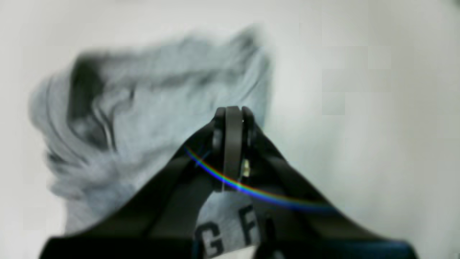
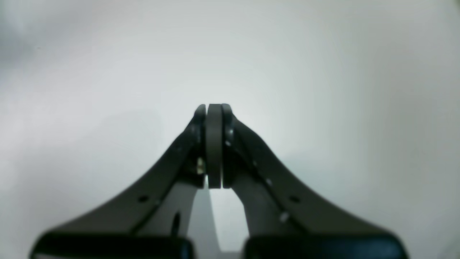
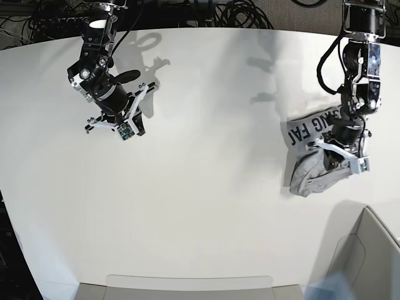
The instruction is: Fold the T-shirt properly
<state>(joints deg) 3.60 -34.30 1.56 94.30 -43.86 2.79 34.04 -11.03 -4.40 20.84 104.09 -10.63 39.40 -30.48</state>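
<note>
The base and left wrist views show the T-shirt (image 1: 151, 108) crumpled, lettering visible.
Left tool (image 1: 233, 111) clenched, poised above it; right tool (image 2: 214, 108) clenched over bare bench (image 2: 107, 72).

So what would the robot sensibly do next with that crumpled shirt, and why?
Probably open the left gripper and lower it onto an edge of the T-shirt to spread it. The shirt lies bunched, not flat, and the jaws hover shut above it, holding nothing. The right gripper is far off over bare table.
</note>
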